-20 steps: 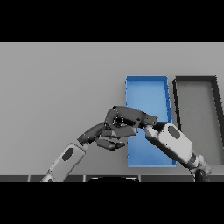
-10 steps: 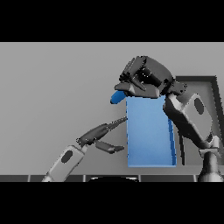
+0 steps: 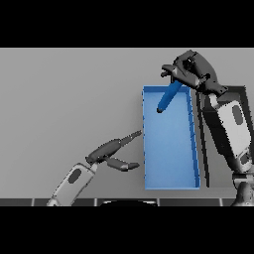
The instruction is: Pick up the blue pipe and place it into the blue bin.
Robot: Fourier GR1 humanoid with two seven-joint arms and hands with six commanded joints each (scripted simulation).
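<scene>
right hand (image 3: 191,72) swung blue pipe (image 3: 167,97) over blue bin (image 3: 147,149) (grey table (image 3: 64,99)).

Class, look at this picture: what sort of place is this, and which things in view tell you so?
Probably a bare sorting workstation for a robot. A plain grey table holds only a blue bin and a dark bin side by side, and the right hand holds a blue pipe over the blue bin.

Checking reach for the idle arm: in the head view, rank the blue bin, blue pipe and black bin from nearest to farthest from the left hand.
From the left hand:
1. blue bin, just to its right.
2. blue pipe, hanging over the blue bin's far end, held by the right hand.
3. black bin, far right.
</scene>
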